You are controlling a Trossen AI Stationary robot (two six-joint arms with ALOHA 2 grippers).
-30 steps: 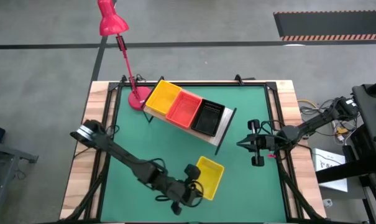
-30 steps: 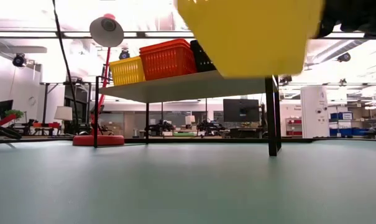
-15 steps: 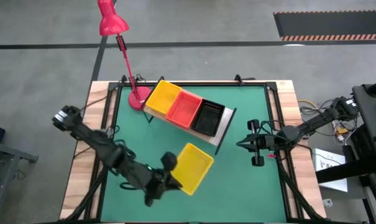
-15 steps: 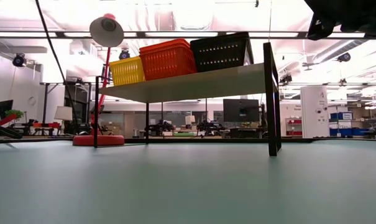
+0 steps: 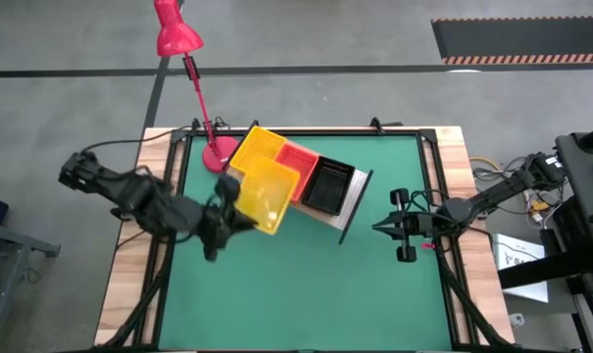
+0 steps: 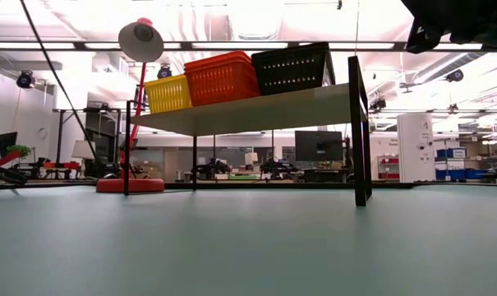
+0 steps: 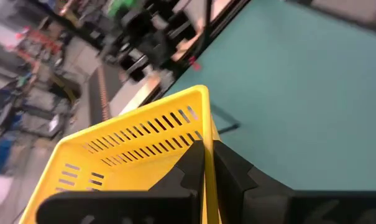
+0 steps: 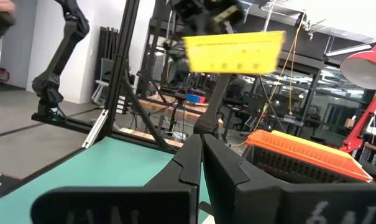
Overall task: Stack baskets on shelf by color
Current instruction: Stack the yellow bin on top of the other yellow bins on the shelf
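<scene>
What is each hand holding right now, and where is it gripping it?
The left hand grips a yellow basket by its side wall at the rim. The right hand is shut on nothing.

Two dark, slender jointed arms, black cables looping along the links; left gripper [image 7: 206,163] and right gripper [image 8: 200,158] have matte black, angular, tapering fingers

we find no readable text, label, brand, number or sign on anything here; the papers beside the table are too small to read.
</scene>
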